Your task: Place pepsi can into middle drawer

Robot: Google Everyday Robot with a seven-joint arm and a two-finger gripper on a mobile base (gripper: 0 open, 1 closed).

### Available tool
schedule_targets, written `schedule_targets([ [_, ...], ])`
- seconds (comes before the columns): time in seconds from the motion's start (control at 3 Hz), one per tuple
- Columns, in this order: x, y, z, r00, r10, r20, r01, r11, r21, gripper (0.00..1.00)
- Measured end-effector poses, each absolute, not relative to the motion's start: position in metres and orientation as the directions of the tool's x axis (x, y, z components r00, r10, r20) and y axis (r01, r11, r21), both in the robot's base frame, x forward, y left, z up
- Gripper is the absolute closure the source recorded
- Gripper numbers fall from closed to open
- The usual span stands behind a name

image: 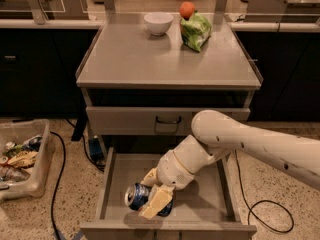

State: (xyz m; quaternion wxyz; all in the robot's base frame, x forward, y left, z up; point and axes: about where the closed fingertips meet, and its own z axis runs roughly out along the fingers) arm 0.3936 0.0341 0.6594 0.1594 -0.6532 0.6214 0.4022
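The pepsi can (136, 196), blue with a silver end facing left, lies on its side low inside the open middle drawer (205, 200), near the front left part of its grey floor. My gripper (151, 194) is down in the drawer and shut on the can, one cream finger in front of it and one behind. My white arm reaches in from the right edge of the view. The can sits at or just above the drawer floor; I cannot tell whether it touches.
A closed drawer front with a dark loop handle (168, 120) is above the open drawer. On the cabinet top stand a white bowl (158, 22), a green snack bag (195, 30) and an orange fruit (187, 9). A bin of trash (19, 159) and a black cable (60, 169) lie left.
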Motion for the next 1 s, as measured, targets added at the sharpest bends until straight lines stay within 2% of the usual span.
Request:
schedule_targets([
  [1.0, 0.490, 0.057, 0.549, -0.207, -0.681, -0.702, -0.954, -0.019, 0.300, 1.00],
])
